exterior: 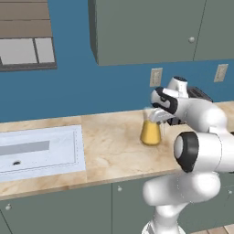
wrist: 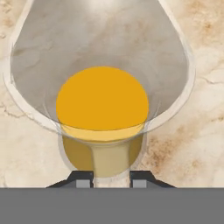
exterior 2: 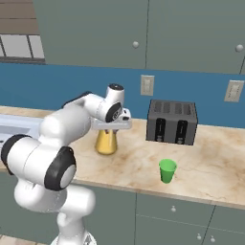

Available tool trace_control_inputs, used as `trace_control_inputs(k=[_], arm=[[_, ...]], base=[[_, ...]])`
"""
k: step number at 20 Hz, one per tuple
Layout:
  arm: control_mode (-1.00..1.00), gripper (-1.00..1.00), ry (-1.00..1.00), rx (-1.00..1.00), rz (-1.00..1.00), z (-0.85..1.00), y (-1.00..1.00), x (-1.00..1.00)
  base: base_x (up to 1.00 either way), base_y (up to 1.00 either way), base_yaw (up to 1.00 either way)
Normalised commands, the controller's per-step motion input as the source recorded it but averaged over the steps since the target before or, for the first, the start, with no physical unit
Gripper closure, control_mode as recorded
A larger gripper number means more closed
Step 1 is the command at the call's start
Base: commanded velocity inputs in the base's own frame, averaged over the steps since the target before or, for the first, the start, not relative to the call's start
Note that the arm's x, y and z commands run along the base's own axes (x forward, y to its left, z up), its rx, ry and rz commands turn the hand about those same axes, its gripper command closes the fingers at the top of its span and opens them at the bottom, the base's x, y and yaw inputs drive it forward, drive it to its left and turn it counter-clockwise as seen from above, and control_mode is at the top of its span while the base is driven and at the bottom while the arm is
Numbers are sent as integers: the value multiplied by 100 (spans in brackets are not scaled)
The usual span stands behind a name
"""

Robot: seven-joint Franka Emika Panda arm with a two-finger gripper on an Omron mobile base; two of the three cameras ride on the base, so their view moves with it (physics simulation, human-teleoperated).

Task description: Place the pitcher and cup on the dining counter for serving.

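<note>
The pitcher (exterior: 150, 132) (exterior 2: 105, 142), clear glass with yellow-orange liquid, stands upright on the marble counter between sink and toaster. My gripper (exterior 2: 112, 125) (exterior: 157, 117) hangs right over its rim. In the hand view I look down into the pitcher (wrist: 103, 98); its handle runs down between my two fingertips, which press against both of its sides, so the gripper (wrist: 111, 180) is shut on it. The small green cup (exterior 2: 167, 171) stands upright near the counter's front edge, right of the pitcher and in front of the toaster. The dining counter is out of view.
A dark toaster (exterior 2: 171, 122) sits against the blue wall, right of the pitcher. The white sink (exterior: 36, 151) is set into the marble counter (exterior: 109, 146) to the left. Grey-green cabinets hang above, and wall outlets (exterior 2: 147, 85) are behind.
</note>
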Motion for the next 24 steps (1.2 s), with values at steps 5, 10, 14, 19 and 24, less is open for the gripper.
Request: trace_control_inputs(k=[5, 10, 14, 19, 24], arm=[[-100, 100, -21, 0, 0, 52, 29, -71], [-100, 100, -27, 0, 0, 82, 59, -64], [-100, 100, -19, 0, 0, 95, 50, -64], [-100, 100, -2, 0, 0, 100, 37, -72], [-100, 100, 1, 0, 6, 96, 9, -75]], base=[[0, 0, 0], [0, 0, 0], [0, 0, 0], [0, 0, 0], [0, 0, 0]])
